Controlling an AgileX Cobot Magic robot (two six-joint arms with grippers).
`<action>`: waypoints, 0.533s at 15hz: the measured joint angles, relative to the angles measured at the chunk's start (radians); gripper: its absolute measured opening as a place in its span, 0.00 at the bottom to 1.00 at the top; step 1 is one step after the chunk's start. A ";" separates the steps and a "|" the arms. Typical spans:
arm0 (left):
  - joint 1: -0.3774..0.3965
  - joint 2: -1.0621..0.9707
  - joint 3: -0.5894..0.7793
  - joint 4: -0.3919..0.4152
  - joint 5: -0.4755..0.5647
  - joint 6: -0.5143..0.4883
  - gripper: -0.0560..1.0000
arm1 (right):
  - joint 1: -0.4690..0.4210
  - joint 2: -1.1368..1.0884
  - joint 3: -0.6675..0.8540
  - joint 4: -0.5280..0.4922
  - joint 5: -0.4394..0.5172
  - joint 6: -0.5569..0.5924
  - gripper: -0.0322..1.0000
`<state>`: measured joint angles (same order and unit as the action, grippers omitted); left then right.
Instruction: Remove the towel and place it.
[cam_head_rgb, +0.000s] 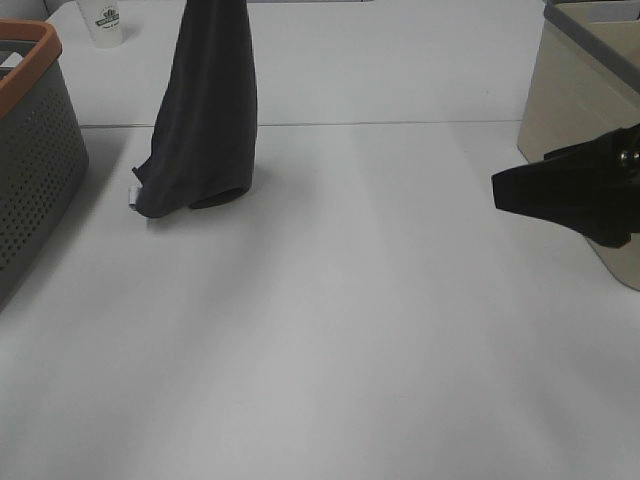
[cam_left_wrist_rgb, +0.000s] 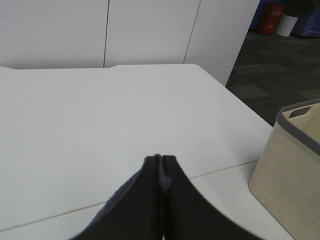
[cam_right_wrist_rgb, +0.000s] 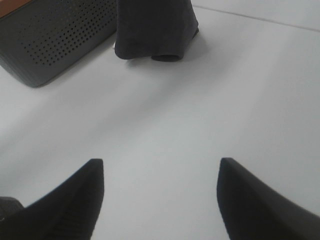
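The dark charcoal-grey towel (cam_head_rgb: 205, 110) hangs as a long drape from above the top edge of the exterior high view. Its lower end touches the white table (cam_head_rgb: 350, 330), with a small white tag (cam_head_rgb: 135, 194) at the bottom left corner. My left gripper (cam_left_wrist_rgb: 161, 159) is shut on the towel's top; a sliver of cloth (cam_left_wrist_rgb: 164, 181) shows between the jaws. The left gripper itself is out of the exterior high view. My right gripper (cam_right_wrist_rgb: 160, 170) is open and empty, high over the table at the right (cam_head_rgb: 497, 190), well apart from the towel (cam_right_wrist_rgb: 155, 25).
A grey perforated basket with an orange rim (cam_head_rgb: 30, 170) stands at the left edge, next to the towel; it also shows in the right wrist view (cam_right_wrist_rgb: 50, 35). A beige bin with a grey rim (cam_head_rgb: 580, 90) stands at the right (cam_left_wrist_rgb: 295, 170). A white cup (cam_head_rgb: 105, 22) stands at the back left.
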<state>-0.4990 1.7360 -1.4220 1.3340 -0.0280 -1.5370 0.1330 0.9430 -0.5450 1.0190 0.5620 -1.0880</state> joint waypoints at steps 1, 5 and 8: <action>-0.026 0.022 -0.034 0.002 0.028 0.018 0.05 | 0.000 0.000 0.000 0.010 -0.018 -0.013 0.66; -0.125 0.086 -0.159 0.007 0.217 0.186 0.05 | 0.000 0.046 -0.003 0.031 -0.070 -0.019 0.66; -0.163 0.113 -0.208 0.006 0.313 0.324 0.05 | 0.003 0.138 -0.040 0.048 -0.081 -0.020 0.66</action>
<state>-0.6620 1.8490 -1.6300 1.3400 0.2850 -1.2130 0.1360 1.0810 -0.5850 1.0670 0.4810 -1.1080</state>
